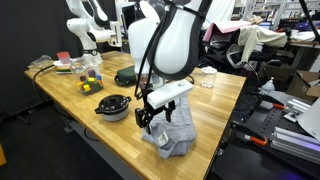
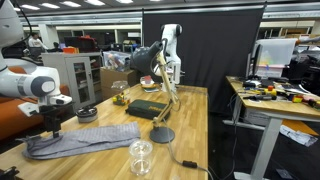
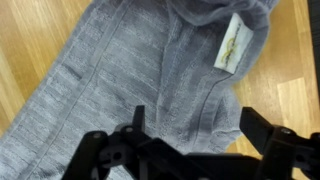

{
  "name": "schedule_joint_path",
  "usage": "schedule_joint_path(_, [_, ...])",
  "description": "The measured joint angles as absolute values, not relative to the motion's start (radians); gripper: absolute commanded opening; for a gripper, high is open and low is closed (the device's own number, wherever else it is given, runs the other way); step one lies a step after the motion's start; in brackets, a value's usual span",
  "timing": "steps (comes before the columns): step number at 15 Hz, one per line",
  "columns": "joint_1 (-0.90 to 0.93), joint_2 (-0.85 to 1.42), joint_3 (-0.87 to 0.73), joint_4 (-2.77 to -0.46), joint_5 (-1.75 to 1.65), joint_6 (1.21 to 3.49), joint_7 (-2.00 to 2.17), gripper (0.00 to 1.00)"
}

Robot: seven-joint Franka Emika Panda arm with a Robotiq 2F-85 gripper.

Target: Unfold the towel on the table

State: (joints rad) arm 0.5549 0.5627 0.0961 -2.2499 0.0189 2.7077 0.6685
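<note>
The grey-blue towel [image 1: 172, 136] lies rumpled and folded over on the wooden table [image 1: 215, 95], close to its near edge. In an exterior view the towel [image 2: 85, 140] stretches as a long strip. In the wrist view the towel [image 3: 130, 70] fills most of the picture, with a white label [image 3: 232, 45] near a folded edge. My gripper [image 3: 197, 125] hangs open just over the cloth, its two dark fingers standing wide apart with a towel edge between them. Both exterior views show the gripper [image 1: 150, 124] [image 2: 52, 130] at one end of the towel, holding nothing.
A small dark pot [image 1: 112, 107] sits beside the gripper. A dark green pouch [image 1: 125, 75] lies farther back, and small colourful objects [image 1: 88, 86] stand near the far corner. A glass jar [image 2: 142, 156] and a dark round disc [image 2: 162, 135] sit beyond the towel's other end.
</note>
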Motion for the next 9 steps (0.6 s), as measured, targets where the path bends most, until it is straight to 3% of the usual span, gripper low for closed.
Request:
schedule_joint_path(3, [0.553, 0.566, 0.092, -2.249, 0.019, 2.710, 0.685, 0.85])
schedule_joint_path(9, [0.550, 0.583, 0.084, -2.231, 0.019, 2.719, 0.710, 0.86])
